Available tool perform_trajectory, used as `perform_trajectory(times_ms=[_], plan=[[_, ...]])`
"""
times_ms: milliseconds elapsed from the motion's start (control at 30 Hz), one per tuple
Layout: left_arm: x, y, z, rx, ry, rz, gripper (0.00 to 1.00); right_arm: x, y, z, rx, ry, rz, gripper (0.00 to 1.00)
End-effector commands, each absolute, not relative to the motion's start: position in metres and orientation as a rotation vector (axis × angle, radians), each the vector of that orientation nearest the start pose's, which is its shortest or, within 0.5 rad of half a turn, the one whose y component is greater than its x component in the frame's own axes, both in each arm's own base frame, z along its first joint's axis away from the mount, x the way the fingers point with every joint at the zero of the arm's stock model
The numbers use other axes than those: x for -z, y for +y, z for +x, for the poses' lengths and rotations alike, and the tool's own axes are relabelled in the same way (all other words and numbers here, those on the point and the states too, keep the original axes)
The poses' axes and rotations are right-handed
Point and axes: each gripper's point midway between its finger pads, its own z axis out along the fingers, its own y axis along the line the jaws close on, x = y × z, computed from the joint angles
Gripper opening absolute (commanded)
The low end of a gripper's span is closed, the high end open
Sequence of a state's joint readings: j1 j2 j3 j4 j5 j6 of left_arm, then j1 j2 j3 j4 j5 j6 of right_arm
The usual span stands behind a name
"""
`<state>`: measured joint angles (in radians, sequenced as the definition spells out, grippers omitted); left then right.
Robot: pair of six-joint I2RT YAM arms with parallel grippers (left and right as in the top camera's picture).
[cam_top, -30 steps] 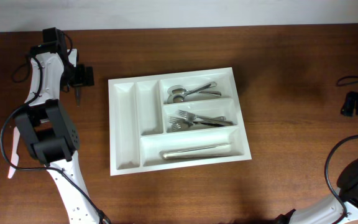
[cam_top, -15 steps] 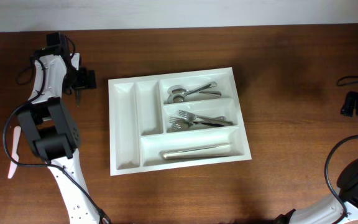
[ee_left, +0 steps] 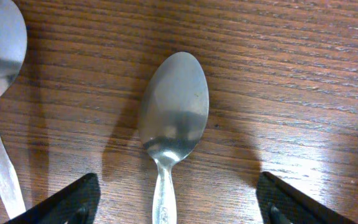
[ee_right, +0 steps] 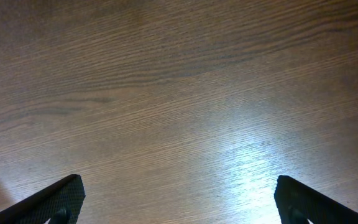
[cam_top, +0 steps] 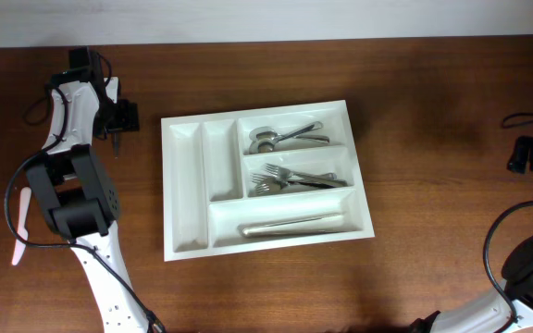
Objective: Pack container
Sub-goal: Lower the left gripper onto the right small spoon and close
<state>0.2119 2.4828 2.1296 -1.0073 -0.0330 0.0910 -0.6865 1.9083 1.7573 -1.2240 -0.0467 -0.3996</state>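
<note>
Left pincer (ee_left: pixel 179 204) first: its black fingers stand wide apart, open, low over the dark brown wooden worktop (ee_left: pixel 303 74). Between them lies a silver metal spoon (ee_left: pixel 174 106), bowl pointing away from the camera, handle running back between the fingers (neither finger touches it). A second silver spoon (ee_left: pixel 2 50) lies just beside it, at the left edge of that wrist view. Over to the right pincer (ee_right: pixel 179 200): open too, fingers spread above bare wood, holding nothing. And the large white rectangular plastic cutlery tray (cam_top: pixel 185 190) sits mid-worktop, well apart from both arms. Silver spoons (cam_top: pixel 280 138) lie in its top crosswise compartment, silver forks (cam_top: pixel 294 178) in the middle one, long straight silver utensils (cam_top: pixel 290 224) in the bottom one.
</note>
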Motion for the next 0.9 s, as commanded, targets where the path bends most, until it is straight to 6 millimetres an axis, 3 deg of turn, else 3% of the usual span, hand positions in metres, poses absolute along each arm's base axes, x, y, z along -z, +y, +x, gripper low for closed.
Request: perform_trajectory(times_ms=[0,133,867], plan=[[-0.0016,0.1208,0.5173,-0.096,2.936,-0.175,0.73,-0.1441,-0.2509,0.3196,0.085,2.915,0.416,0.99],[-0.0017,0.1208,0.5176,-0.096,2.935,-0.175,0.52,-0.1441,-0.2509,0.3196,0.085,2.915,0.416,0.99],[-0.0019,0.121,0.5186,-0.097,2.931,-0.176,0.08,-0.1441,-0.2509,0.3196,0.085,2.915,0.416,0.99]])
